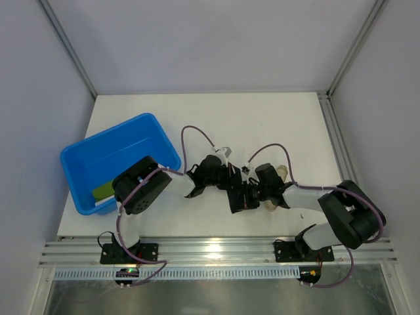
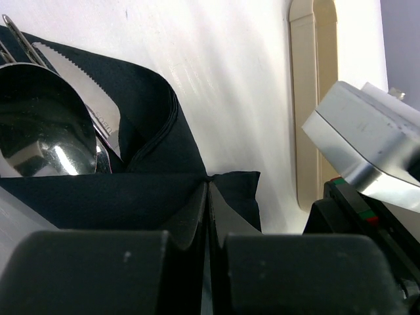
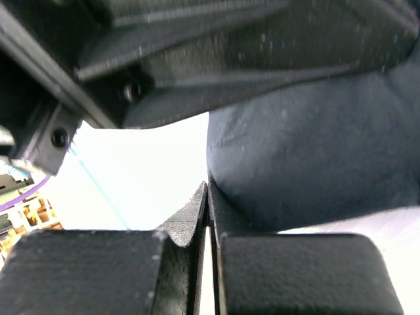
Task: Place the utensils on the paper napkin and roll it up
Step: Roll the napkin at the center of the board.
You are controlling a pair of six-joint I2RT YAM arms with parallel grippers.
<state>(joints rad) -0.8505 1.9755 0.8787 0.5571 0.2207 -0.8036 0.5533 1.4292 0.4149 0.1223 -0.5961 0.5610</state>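
The black paper napkin (image 2: 151,111) lies folded over the utensils, a shiny spoon (image 2: 39,131), a serrated knife (image 2: 85,98) and fork tines (image 2: 10,39), whose ends stick out at the upper left. My left gripper (image 2: 208,186) is shut, its tips pinching a fold of the napkin, which creases toward them. In the top view both grippers meet over the dark napkin (image 1: 236,200) at the table's middle. My right gripper (image 3: 207,187) is shut, with its tips against the lower edge of the napkin's bulge (image 3: 315,151). Nothing shows between its fingers.
A blue tub (image 1: 79,170) stands at the left with a yellow-green item (image 1: 105,191) inside. A beige object (image 2: 314,98) lies just right of the napkin, partly under the right arm (image 1: 302,195). The right wrist's silver block (image 2: 367,138) hangs close beside my left gripper.
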